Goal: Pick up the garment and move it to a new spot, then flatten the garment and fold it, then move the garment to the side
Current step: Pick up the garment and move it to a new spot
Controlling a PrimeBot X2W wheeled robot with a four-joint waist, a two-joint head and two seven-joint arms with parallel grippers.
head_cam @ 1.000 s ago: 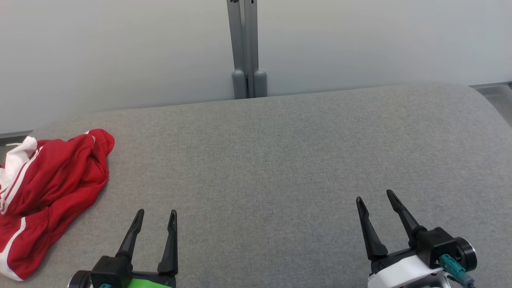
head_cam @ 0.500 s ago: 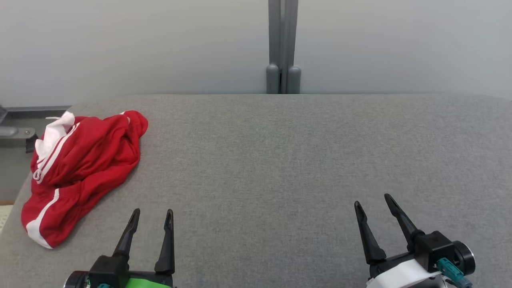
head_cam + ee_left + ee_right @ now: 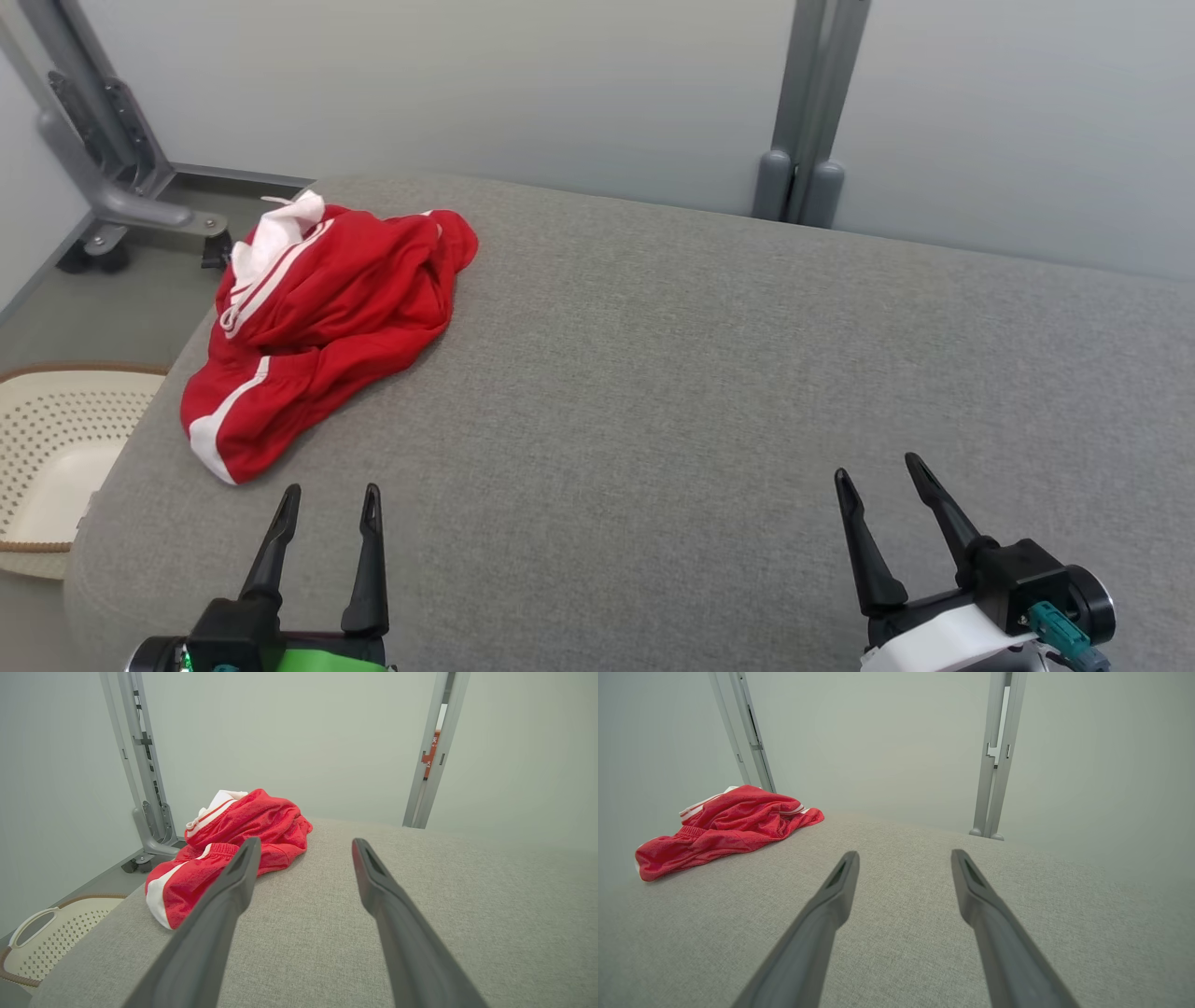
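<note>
Both open and empty, my left gripper point(image 3: 331, 489) and right gripper point(image 3: 876, 466) are hovering above the worktop point(image 3: 653, 373); the red garment point(image 3: 327, 308) is lying crumpled far-left.

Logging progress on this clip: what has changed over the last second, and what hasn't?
The head camera and both grippers turned left, bringing the basket into view. Nothing was taken hold of or let go. The red garment lies crumpled in the same heap on the grey table; the left gripper and right gripper stay open and empty.
</note>
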